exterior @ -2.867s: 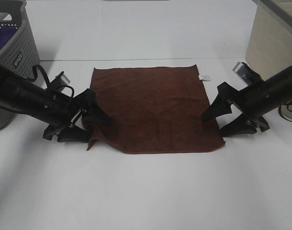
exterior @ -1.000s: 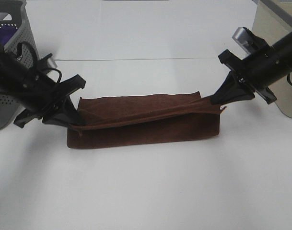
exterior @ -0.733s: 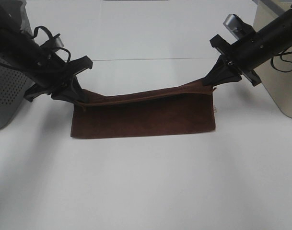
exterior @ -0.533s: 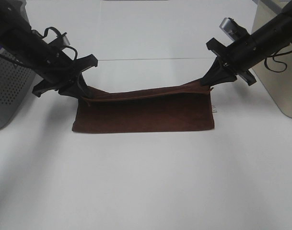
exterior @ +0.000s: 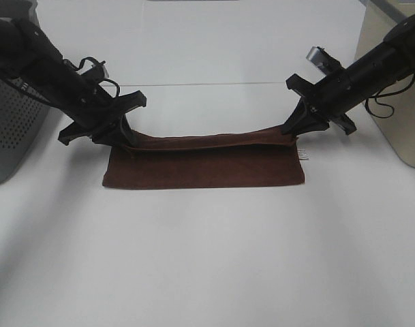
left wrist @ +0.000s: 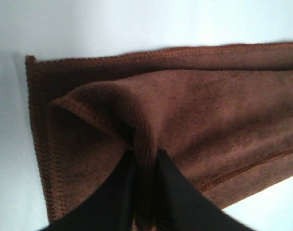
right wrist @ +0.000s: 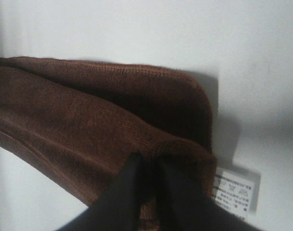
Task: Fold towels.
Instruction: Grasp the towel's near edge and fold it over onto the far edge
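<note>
The dark brown towel lies folded in half on the white table, a long strip. My left gripper is shut on its upper layer's left corner, low over the far edge. My right gripper is shut on the upper layer's right corner. The held edge sags between them, close above the lower layer. The left wrist view shows the black fingers pinching the towel. The right wrist view shows the fingers pinching the towel, with the white tag beside them; the tag also shows in the high view.
A grey perforated basket stands at the left edge. A beige box stands at the right edge behind the right arm. The white table spreads in front of the towel.
Both grippers have carried the near edge of the flat towel up and over to the far side, folding it in half.
</note>
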### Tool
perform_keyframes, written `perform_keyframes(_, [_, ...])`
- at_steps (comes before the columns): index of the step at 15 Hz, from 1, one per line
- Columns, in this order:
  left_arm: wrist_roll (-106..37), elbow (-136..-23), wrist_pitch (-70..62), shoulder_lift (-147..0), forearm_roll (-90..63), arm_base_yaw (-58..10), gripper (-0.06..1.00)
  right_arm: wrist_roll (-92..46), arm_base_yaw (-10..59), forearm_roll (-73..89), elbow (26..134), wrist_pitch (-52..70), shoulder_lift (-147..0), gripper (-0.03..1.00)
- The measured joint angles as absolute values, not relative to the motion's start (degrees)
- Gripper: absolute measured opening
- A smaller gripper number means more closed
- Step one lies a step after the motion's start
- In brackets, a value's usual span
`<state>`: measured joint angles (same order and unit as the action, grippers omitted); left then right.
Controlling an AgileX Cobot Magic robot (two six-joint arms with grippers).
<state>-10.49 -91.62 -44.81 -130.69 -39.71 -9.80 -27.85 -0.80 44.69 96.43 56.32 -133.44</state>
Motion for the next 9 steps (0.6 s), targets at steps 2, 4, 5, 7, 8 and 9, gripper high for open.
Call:
perform_keyframes(2, [-10.5,-91.6,-44.7,-130.7,-39.1,-9.8,0.34,-27.8,-0.9,44.7,96.5,56.4,-133.4,0.37])
perform_keyframes(4, [-10.5,-91.6,-44.7,-130.7,-39.1,-9.8,0.56,-27.8,-0.9,45.1,96.7,56.6,-133.4,0.61])
perform_keyframes(5, [-10.5,-91.6,-45.0,-130.7,-39.1,-9.8,0.63,-27.8,-0.9,45.2,96.9,56.8,-133.4,0.69])
perform_keyframes(7, [-10.5,-91.6,-45.4,-129.3,-37.0,-9.7,0.68,-26.5,-1.0,44.4,98.1,59.2,-133.4,0.76])
perform_keyframes(8, [-9.7,-91.6,-45.4,-128.2,-34.3,-9.7,0.68,-24.7,-1.0,42.5,98.1,59.7,-133.0,0.76])
perform_keyframes(9, [-7.7,-91.6,-45.7,-126.9,-30.6,-9.7,0.68,-22.6,-1.0,39.7,98.1,60.0,-132.6,0.77])
